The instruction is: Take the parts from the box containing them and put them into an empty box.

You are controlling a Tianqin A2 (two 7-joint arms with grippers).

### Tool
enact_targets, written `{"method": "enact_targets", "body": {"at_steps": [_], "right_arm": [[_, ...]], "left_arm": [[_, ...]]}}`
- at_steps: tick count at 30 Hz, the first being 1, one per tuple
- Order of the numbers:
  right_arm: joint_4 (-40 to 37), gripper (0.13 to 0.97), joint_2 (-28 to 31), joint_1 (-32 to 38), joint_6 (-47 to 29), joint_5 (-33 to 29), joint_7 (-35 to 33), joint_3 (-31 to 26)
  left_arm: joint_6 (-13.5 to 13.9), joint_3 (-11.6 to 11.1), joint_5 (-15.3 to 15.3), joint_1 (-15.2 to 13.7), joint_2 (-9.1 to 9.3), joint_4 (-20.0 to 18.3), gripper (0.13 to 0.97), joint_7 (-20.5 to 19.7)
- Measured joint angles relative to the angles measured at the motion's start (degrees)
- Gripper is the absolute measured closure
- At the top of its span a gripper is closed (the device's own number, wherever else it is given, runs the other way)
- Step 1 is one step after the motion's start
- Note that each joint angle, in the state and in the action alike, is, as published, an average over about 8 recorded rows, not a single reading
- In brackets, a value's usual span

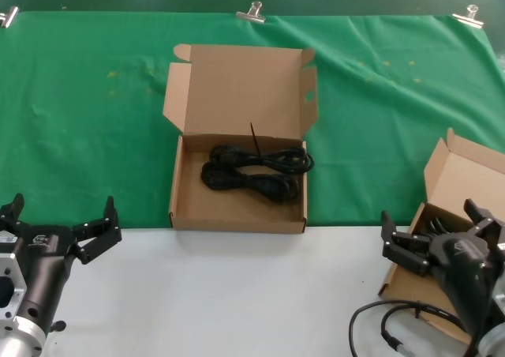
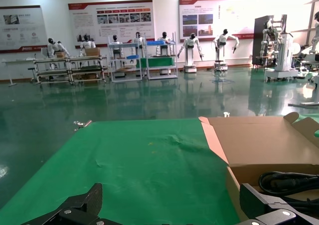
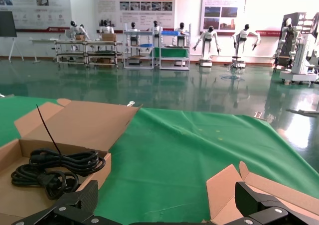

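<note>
Your left hand [image 1: 61,224] hovers spread at the counter's [image 1: 237,294] near left. Your right hand [image 1: 439,229] hangs spread over the right box [image 1: 450,171]. The cords [image 1: 256,171] lie in the middle box [image 1: 237,215].

Left tool [image 1: 61,224]: black angular fingers [image 1: 101,229] with faceted outer faces, small silver screws showing on the finger bases. Black cylindrical wrist body behind, small pale marking on its top; farther back a silver-grey machined metal housing [image 1: 9,282] with round holes.

Right tool [image 1: 442,232]: same black faceted fingers [image 1: 404,250], mounted on a rounded glossy black wrist. Thin black cables [image 1: 379,313] loop out from beneath it. Grey rounded arm section at its base.
</note>
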Motion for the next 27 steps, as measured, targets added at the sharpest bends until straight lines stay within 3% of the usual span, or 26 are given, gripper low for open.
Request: {"method": "enact_targets", "body": {"at_steps": [27], "right_arm": [[0.00,0.129,0.00,0.00,0.00,0.00,0.00,0.00]], "left_arm": [[0.00,0.00,0.00,0.00,0.00,0.00,0.132,0.00]]}}
